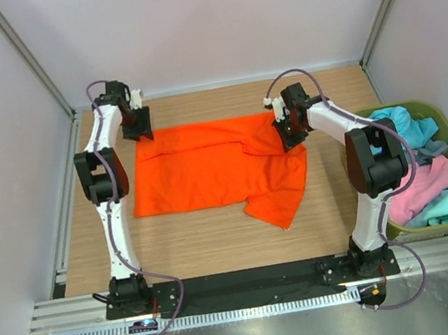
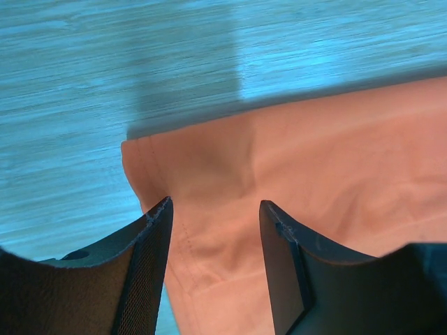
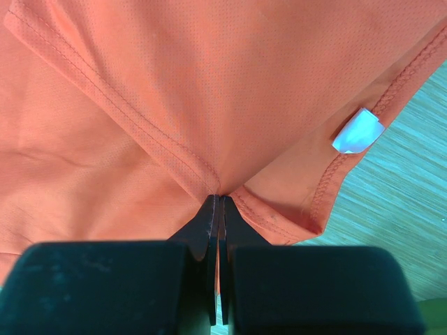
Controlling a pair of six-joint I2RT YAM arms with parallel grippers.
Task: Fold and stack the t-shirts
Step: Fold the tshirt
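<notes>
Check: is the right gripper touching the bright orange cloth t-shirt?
Touching. In the right wrist view the right gripper has its jaws shut on a seam fold of the bright orange cloth t-shirt.

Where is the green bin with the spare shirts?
In the top view, the bin sits at the table's right edge, beside the right arm, with turquoise, pink and grey shirts piled inside.
</notes>
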